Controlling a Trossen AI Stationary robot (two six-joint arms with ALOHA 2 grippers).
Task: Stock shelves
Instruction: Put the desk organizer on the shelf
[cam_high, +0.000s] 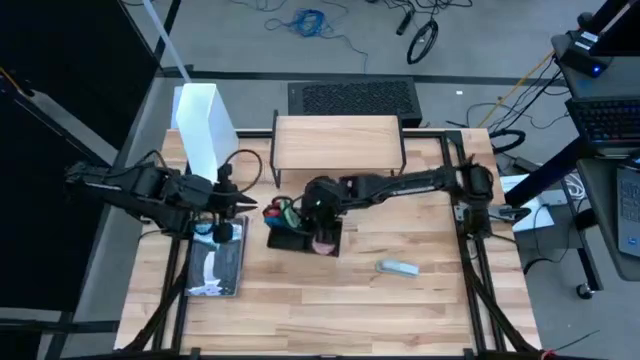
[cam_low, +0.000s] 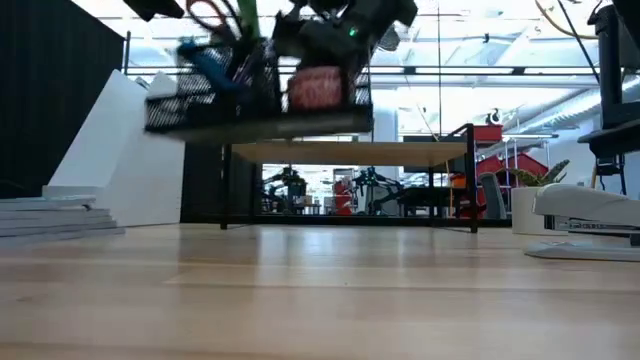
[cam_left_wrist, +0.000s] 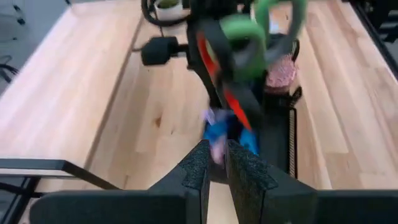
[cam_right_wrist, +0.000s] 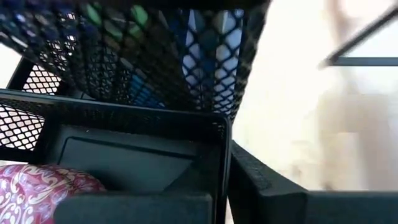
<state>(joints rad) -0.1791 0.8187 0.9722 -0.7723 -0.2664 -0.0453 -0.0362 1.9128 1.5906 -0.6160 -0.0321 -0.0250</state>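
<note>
1. No brand, label or writing can be read on anything.
2. One riser (cam_high: 338, 140) stands at the bench's (cam_high: 420, 310) 12 o'clock edge: a light-wood top on thin black legs, its long axis running 9 to 3 o'clock, its top bare.
3. One white file box (cam_high: 205, 128) stands at 9 o'clock of the riser, just beside it.
4. One black mesh organizer (cam_low: 255, 95) hangs in the air in the low view, tilted, holding scissors and pens.
5. The right tool (cam_high: 322, 222) is clamped on the organizer's wall, at 6 o'clock of the riser.
6. The left tool (cam_high: 222, 215) sits at 9 o'clock of the organizer, its fingers (cam_left_wrist: 199, 168) nearly together on nothing.
7. One flat stack of booklets (cam_high: 216, 268) lies at 6 o'clock of the left tool; one stapler (cam_high: 397, 267) at 4 o'clock of the organizer.
</note>
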